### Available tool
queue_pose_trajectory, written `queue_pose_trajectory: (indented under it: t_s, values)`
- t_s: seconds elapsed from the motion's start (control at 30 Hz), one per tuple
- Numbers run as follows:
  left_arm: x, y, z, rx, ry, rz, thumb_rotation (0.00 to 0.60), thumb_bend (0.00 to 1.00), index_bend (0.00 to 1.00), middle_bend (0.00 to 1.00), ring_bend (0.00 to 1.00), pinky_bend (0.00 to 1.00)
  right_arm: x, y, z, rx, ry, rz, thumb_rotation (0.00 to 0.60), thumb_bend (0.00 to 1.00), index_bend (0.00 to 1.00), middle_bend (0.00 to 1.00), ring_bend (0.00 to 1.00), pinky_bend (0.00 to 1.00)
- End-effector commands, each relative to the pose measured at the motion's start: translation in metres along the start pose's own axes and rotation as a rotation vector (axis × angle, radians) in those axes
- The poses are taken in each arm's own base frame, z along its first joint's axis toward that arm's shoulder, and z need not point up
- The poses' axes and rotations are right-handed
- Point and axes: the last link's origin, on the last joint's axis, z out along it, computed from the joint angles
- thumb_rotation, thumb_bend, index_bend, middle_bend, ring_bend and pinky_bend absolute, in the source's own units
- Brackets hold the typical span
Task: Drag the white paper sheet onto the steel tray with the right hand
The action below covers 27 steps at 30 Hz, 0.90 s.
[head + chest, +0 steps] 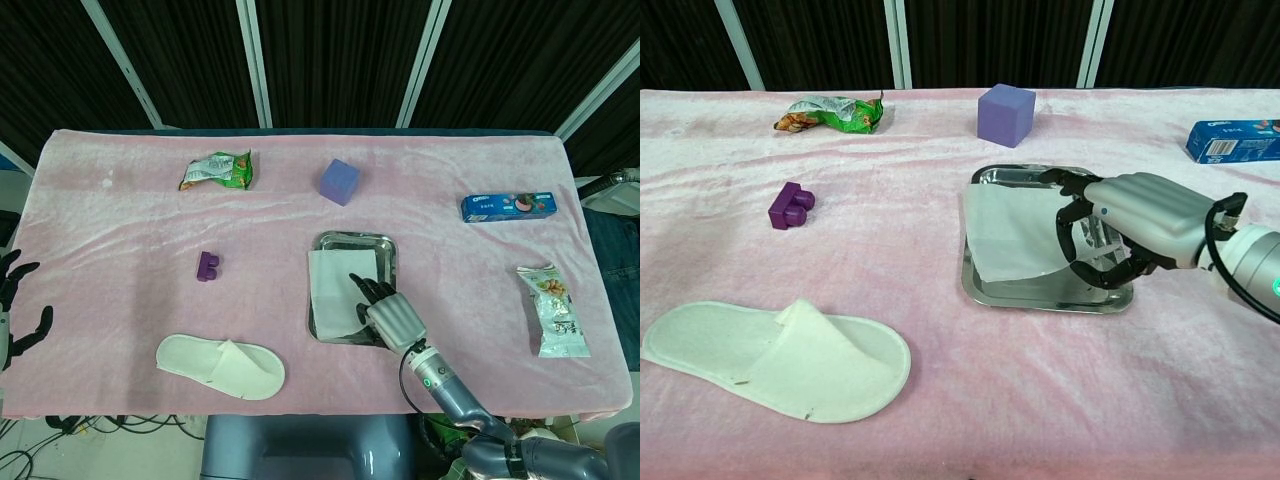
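Head view, one paper sheet (335, 283) (white), one tray (386, 250)

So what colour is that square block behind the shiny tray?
The square foam-like block is purple, a pale lilac shade. It shows best in the chest view.

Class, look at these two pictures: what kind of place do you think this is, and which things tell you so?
Probably a robot test bench: a table under a pink cloth, black curtains behind, and unrelated items laid out, such as a slipper and a steel tray.
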Motion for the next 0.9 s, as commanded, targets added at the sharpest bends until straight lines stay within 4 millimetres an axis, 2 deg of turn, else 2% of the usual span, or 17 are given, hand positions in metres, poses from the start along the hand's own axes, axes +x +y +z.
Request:
queue_pose_trajectory:
  t_s: [0.03, 0.33, 0.6, 0.9]
  values:
    - [0.000, 0.000, 0.000, 0.000, 0.001, -0.001, 0.600, 0.40, 0.21, 0.07, 0.00, 0.05, -0.006, -0.013, 0.000, -0.042, -0.036, 0.021, 0.600, 0.39, 0.72, 0.03, 0.13, 0.20]
    - [0.001, 0.000, 0.000, -0.001, 0.001, -0.001, 0.600, 0.40, 0.21, 0.07, 0.00, 0.05, -0.006, -0.025, 0.007, -0.101, -0.043, 0.023, 0.600, 0.39, 0.72, 0.03, 0.13, 0.20]
    - [0.002, -0.001, 0.000, 0.002, 0.002, -0.003, 0.600, 0.40, 0.21, 0.07, 0.00, 0.05, -0.008, -0.014, 0.012, -0.152, -0.054, -0.005, 0.600, 0.39, 0.72, 0.03, 0.13, 0.20]
    - [0.001, 0.000, 0.000, 0.001, -0.003, 0.000, 0.600, 0.40, 0.21, 0.07, 0.00, 0.05, -0.008, -0.010, 0.009, -0.164, -0.070, 0.001, 0.600, 0.39, 0.72, 0.03, 0.13, 0.20]
